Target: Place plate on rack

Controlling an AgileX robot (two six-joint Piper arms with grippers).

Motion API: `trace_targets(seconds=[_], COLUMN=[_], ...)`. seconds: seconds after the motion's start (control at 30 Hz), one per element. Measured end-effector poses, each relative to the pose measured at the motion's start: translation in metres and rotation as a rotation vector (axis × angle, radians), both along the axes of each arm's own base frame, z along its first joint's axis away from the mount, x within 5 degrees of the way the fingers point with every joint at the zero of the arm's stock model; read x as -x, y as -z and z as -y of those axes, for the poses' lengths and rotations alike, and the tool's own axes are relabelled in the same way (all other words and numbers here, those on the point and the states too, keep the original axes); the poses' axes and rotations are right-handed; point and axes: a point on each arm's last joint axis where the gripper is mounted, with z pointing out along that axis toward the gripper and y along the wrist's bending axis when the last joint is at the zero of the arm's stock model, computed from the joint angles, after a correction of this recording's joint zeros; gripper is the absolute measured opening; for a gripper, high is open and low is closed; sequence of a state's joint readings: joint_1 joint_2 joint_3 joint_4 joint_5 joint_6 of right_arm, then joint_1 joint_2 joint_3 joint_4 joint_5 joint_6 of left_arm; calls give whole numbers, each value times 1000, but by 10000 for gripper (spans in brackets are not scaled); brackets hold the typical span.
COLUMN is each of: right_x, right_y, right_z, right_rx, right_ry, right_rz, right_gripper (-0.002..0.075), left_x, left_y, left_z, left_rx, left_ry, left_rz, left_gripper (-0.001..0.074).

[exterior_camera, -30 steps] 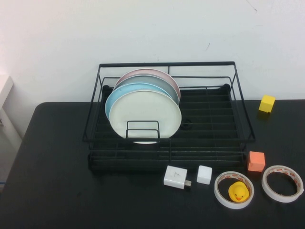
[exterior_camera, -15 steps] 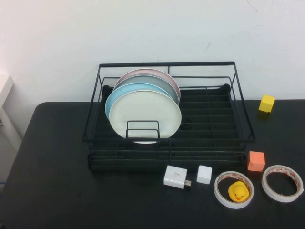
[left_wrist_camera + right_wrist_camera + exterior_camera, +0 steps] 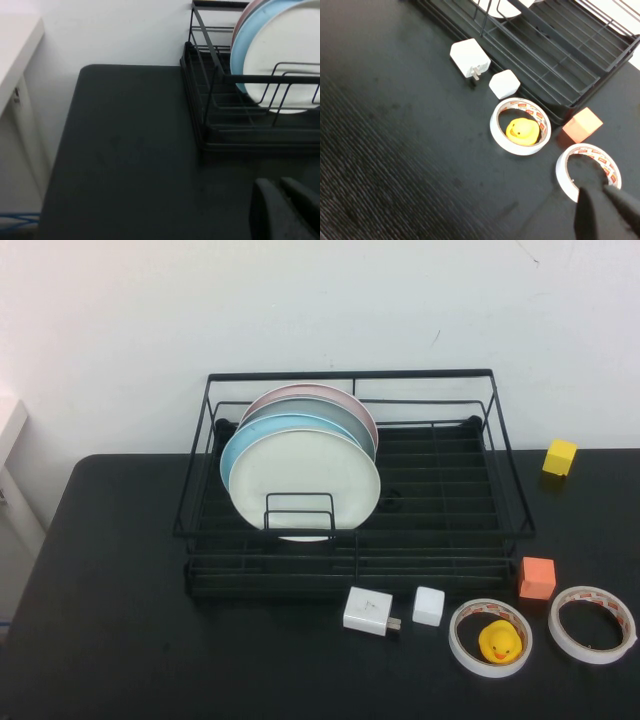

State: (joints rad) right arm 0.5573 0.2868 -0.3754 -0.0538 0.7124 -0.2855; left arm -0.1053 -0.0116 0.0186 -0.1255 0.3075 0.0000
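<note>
The white plate (image 3: 305,485) stands upright on edge in the left part of the black wire rack (image 3: 350,375), behind the small wire loop divider (image 3: 299,512). It is the front plate of a row; a light blue plate (image 3: 232,455), a grey one and a pink plate (image 3: 310,390) stand behind it. The white plate (image 3: 285,55) and the rack (image 3: 220,125) also show in the left wrist view. Neither arm shows in the high view. My left gripper (image 3: 277,186) is shut and empty in front of the rack. My right gripper (image 3: 598,192) is shut and empty short of the tape rolls (image 3: 590,170).
In front of the rack lie a white charger (image 3: 368,611), a white cube (image 3: 429,606), a tape roll (image 3: 490,638) with a yellow duck (image 3: 500,642) inside, and a second tape roll (image 3: 592,625). An orange cube (image 3: 537,578) and a yellow cube (image 3: 560,457) sit at the right.
</note>
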Motion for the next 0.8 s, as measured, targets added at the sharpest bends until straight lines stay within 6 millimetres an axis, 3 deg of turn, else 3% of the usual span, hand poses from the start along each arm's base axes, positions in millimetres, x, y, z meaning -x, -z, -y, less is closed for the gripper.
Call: trace_targets(seconds=[0.8], right_x=[0], right_y=[0], right_z=[0], right_rx=[0], right_ry=[0], right_rz=[0], right_gripper=[-2], left_x=[0], left_y=[1], left_z=[0], left_rx=[-2], left_ry=[1], left_rz=[-6], left_gripper=[-1])
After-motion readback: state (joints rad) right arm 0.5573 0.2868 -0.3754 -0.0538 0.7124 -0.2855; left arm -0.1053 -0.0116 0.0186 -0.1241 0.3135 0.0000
